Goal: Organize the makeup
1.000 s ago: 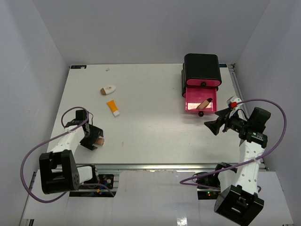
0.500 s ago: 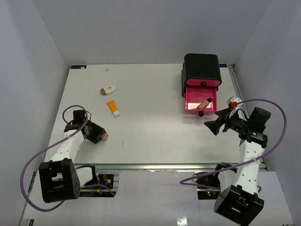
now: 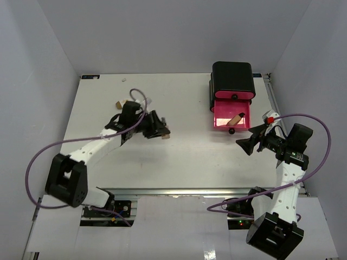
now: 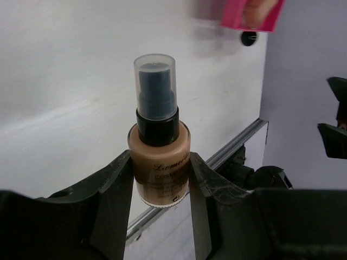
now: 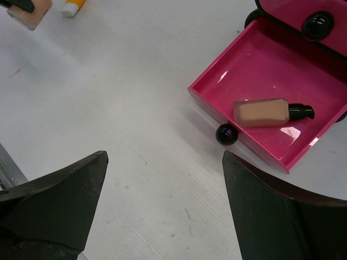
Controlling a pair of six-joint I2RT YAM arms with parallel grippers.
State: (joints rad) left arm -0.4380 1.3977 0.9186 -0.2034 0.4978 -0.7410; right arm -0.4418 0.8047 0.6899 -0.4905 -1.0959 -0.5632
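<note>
Over the table's [image 3: 190, 162] left-centre, the left arm [image 3: 97, 146] stretches forward, the left gripper [image 3: 158, 131] pinching a tan foundation bottle [image 4: 159, 162] by its body. The right gripper [image 5: 164, 162] hangs spread wide beside the pink drawer [image 5: 206, 92], where a second bottle [image 5: 263, 112] lies.

A white table [image 3: 184, 154] fills the middle of the overhead frame, walled in by pale panels on three sides, with a metal rail [image 3: 179, 192] along its lower edge. At upper right a black box [image 3: 233, 78] stands on it, its pink drawer [image 3: 221, 111] pulled out toward the bottom of the frame. At upper left lies a beige-white oval piece [image 3: 119, 103] (partly covered from above). An orange tube [image 5: 73, 6] with a white cap lies flat, seen at the top left edge of the right wrist view. A small white speck [image 3: 124, 79] sits near the top edge.
</note>
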